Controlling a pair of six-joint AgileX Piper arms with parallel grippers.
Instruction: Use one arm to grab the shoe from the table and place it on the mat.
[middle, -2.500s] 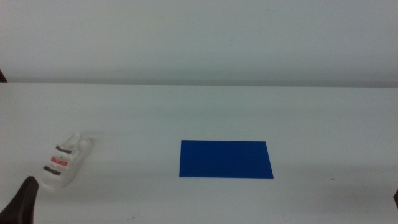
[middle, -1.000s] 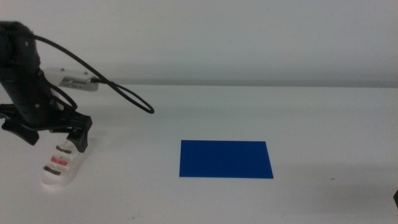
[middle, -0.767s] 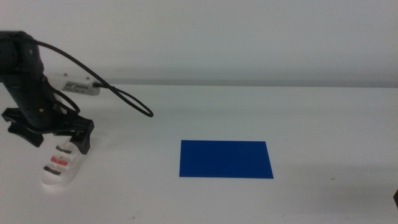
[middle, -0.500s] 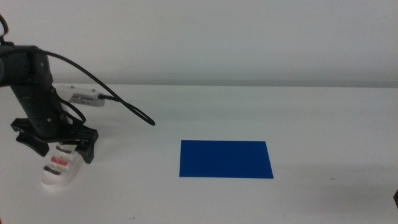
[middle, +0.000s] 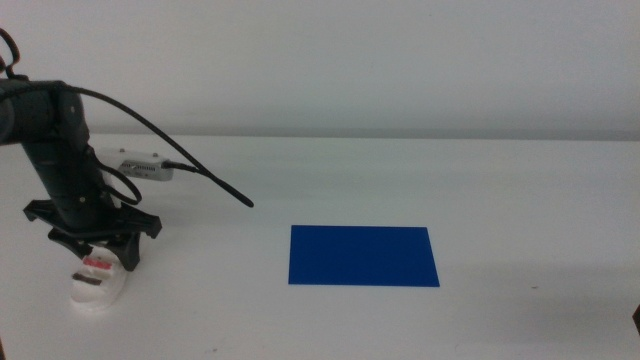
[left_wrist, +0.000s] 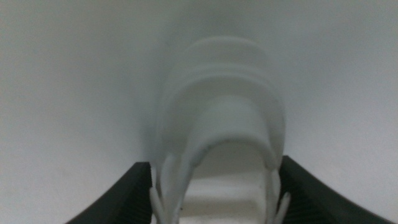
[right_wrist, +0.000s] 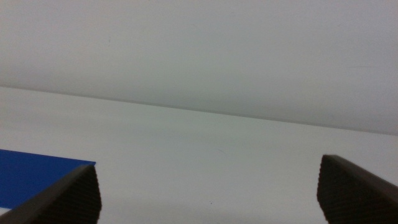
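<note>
The white shoe (middle: 97, 281) with dark and red straps lies on the table (middle: 420, 170) at the near left. My left arm comes down over it, and the left gripper (middle: 92, 258) is closed with one jaw against each side of the shoe. In the left wrist view the shoe's white end (left_wrist: 217, 106) fills the gap of the left gripper (left_wrist: 211, 173), touching both jaws. The dark blue mat (middle: 362, 255) lies flat at the table's middle, well to the right of the shoe. My right gripper (right_wrist: 208, 180) is open and empty, low at the right edge.
The left arm's black cable loops out to the right above the table (middle: 205, 178). A corner of the mat (right_wrist: 31, 171) shows in the right wrist view. Bare white table lies between the shoe and the mat.
The left arm came in from the left and lowered onto the shoe. Its jaws now straddle the shoe lower than half a second ago. The shoe has shifted slightly toward the front; the mat has not moved.
</note>
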